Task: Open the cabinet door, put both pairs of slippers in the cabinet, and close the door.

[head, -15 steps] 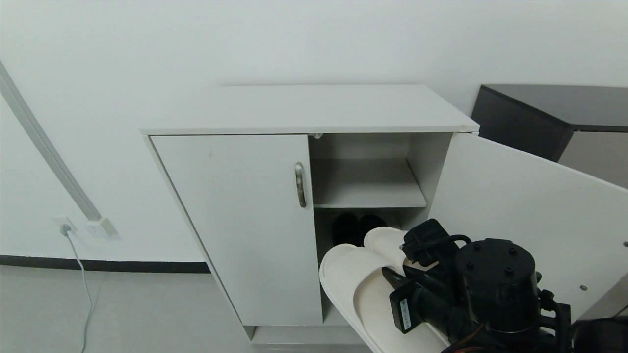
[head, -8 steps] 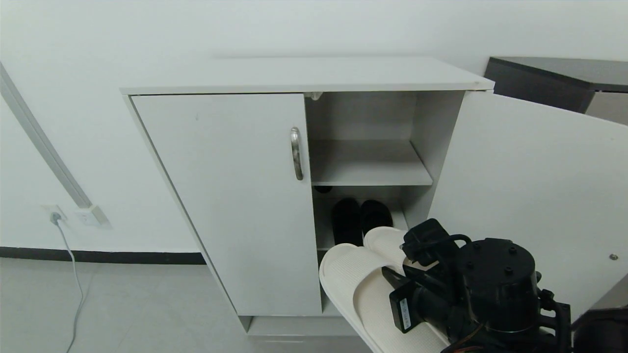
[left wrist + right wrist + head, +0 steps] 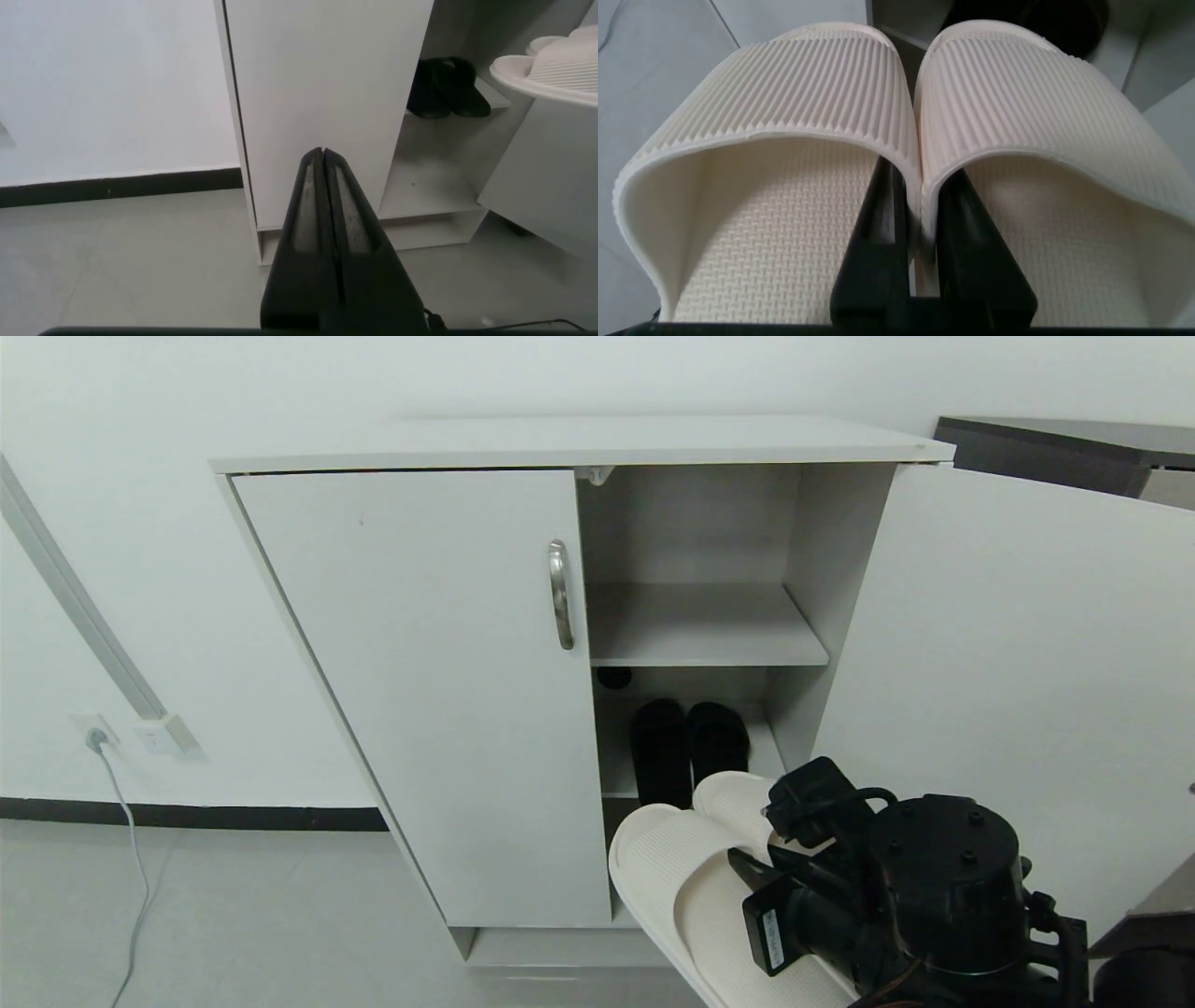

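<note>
Presently we record the cabinet (image 3: 579, 441) standing against the wall with its right door (image 3: 1018, 681) swung wide open and its left door (image 3: 420, 691) shut, the metal handle (image 3: 558, 595) upright on that door's inner edge. Inside the open half we note an upper shelf (image 3: 700, 625) and, below it, a middle shelf (image 3: 616, 782) on which the black slippers (image 3: 689, 747) lie side by side. The cream slippers (image 3: 672, 868) are off the floor, held as a pair before the open half, toes pointing at the opening and lower than the black pair. We cannot tell whether the toes have crossed the cabinet's front edge. The right gripper (image 3: 920, 247) carries them: in the right wrist view one finger sits inside each slipper and the two inner side walls are pinched together between the fingers, the ribbed straps arching on either side. The left gripper (image 3: 322, 163) hangs low over the grey floor (image 3: 121, 252) in front of the closed left door, its fingers pressed flat together with nothing between them. In that wrist view the black slippers sit on their shelf and the cream toes show beside the open door. On the wall to the cabinet's left we log a wall socket (image 3: 91, 735) with a cable (image 3: 131, 859) running down to the floor. A dark unit (image 3: 1046, 443) stands behind the open door.
</note>
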You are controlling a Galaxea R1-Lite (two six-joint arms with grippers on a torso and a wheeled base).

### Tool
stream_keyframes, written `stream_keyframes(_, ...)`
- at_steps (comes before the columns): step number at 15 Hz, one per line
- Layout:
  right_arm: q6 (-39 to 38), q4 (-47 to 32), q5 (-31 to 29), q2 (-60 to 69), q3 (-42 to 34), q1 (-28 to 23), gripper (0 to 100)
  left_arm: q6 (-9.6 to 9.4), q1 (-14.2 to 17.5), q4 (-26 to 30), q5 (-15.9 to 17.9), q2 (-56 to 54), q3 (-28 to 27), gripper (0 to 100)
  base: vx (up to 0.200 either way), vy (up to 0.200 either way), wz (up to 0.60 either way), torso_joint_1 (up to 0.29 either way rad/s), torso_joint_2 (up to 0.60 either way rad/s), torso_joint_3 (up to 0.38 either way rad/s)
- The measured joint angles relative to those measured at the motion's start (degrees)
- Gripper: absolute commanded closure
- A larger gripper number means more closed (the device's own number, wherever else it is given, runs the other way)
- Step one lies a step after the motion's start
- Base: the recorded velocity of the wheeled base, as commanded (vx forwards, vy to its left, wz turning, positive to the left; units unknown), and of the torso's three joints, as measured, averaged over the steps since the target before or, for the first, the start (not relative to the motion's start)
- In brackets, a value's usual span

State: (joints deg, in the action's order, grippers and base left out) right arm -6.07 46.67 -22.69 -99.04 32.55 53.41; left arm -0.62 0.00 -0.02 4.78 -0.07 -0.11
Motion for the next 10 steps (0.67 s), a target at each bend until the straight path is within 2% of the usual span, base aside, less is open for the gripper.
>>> stream_keyframes(5, 1.26, 2.19, 0.05, 0.00, -0.89, 0.04, 100, 0.00, 0.00, 0.00, 0.00, 0.00, 0.00, 100, 0.000, 0.000, 0.00, 0.000, 0.00, 0.000)
stream_keyframes(7, 1.54, 3.36, 0.16, 0.00, -1.49, 0.15, 100, 0.00, 0.00, 0.00, 0.00, 0.00, 0.00, 100, 0.000, 0.000, -0.60, 0.005, 0.01, 0.002)
stream_keyframes(10, 1.61, 4.02, 0.27, -0.07, -1.66, 0.20, 100, 0.00, -0.05, 0.02, 0.00, 0.00, 0.01, 100, 0.000, 0.000, 0.00, 0.000, 0.00, 0.000)
